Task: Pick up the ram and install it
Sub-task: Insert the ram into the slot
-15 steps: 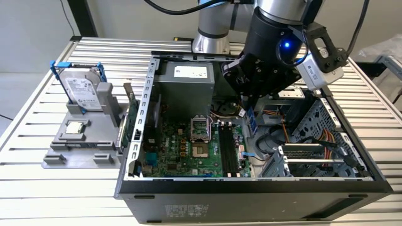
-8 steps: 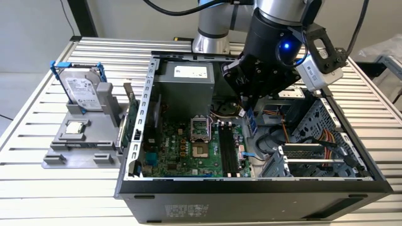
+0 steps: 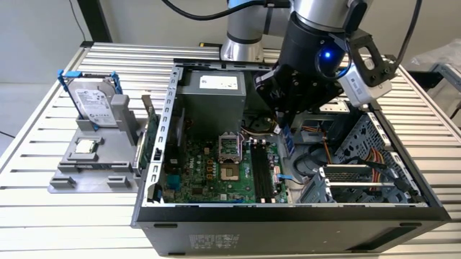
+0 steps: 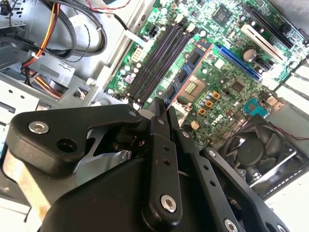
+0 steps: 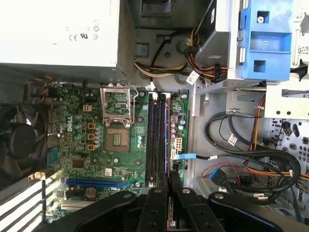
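My gripper (image 3: 283,123) is down inside the open computer case (image 3: 167,135), shut on the ram (image 3: 288,140). The ram is a narrow blue board with dark chips that hangs down from the fingers. In the second wrist view the ram (image 4: 186,72) runs out from the gripper (image 4: 163,108) over the motherboard (image 4: 231,72), parallel to the long black memory slots (image 4: 157,63). In the first wrist view the ram (image 5: 167,145) shows edge-on, a thin line over the slot nearest the cables, and the gripper (image 5: 169,186) is closed around it. It floats above the slots (image 3: 260,172).
A grey stand (image 3: 90,167) at the exterior view's left bears a silver hard drive (image 3: 96,105) in a blue frame and a small square processor chip (image 3: 86,145). Inside the case are the power supply (image 3: 212,91), open processor socket (image 3: 229,156), fan (image 4: 256,145), loose cables (image 5: 241,159) and drive cage (image 3: 360,178).
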You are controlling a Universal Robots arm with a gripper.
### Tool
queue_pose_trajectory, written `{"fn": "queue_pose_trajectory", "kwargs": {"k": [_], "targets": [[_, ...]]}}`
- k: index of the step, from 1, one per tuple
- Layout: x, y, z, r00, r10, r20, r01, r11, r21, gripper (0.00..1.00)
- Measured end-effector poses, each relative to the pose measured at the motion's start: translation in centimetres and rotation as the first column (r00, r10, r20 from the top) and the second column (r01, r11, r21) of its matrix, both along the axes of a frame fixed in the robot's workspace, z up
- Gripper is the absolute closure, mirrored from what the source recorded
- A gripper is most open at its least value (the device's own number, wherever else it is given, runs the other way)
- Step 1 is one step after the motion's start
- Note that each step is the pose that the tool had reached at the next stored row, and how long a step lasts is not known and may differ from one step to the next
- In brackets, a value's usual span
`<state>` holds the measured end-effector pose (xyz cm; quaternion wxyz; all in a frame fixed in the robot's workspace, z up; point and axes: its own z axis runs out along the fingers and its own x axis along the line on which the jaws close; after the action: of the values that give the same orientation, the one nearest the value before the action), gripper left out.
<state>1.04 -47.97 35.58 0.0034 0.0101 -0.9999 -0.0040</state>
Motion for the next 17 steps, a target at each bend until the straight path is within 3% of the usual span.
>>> {"fn": "queue_pose_trajectory", "kwargs": {"k": [17], "targets": [[0.0, 0.01, -0.99, 1.0, -0.003, 0.0, 0.003, 1.0, -0.0007, 1.0]]}}
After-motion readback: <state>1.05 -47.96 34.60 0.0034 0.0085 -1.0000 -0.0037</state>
